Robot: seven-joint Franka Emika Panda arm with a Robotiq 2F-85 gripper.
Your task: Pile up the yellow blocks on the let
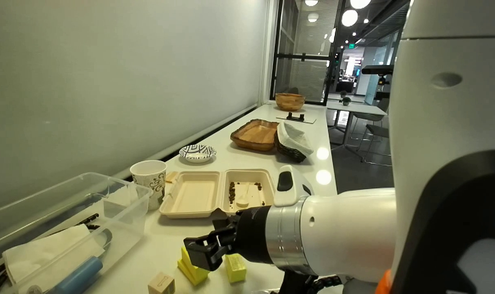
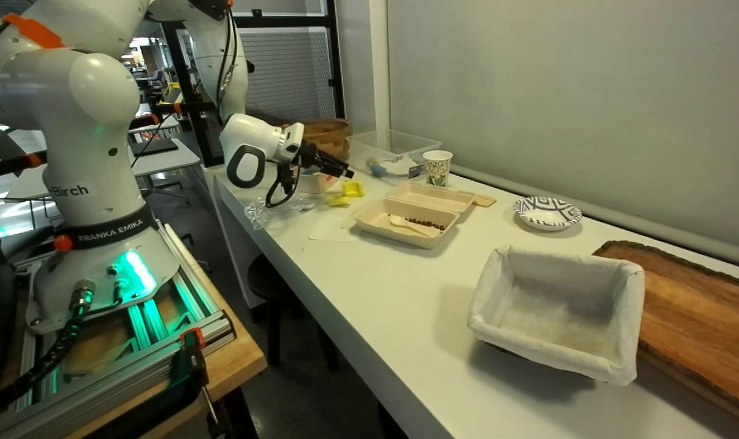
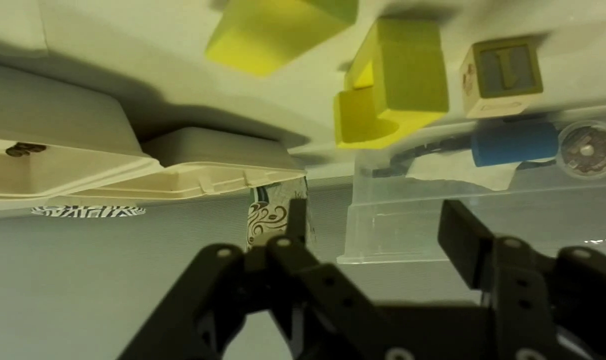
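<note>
Both fingers (image 3: 464, 245) spread, near yellow blocks (image 3: 410, 75).

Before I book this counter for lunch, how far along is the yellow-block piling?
Done, apparently: a start. In the wrist view, yellow pieces near the pale tan cube appear to sit together, though I can't tell whether they're stacked. In hand: nothing; the pincer stands open and empty. Left: another yellow block rests apart from those pieces, so it probably remains to be added.
</note>
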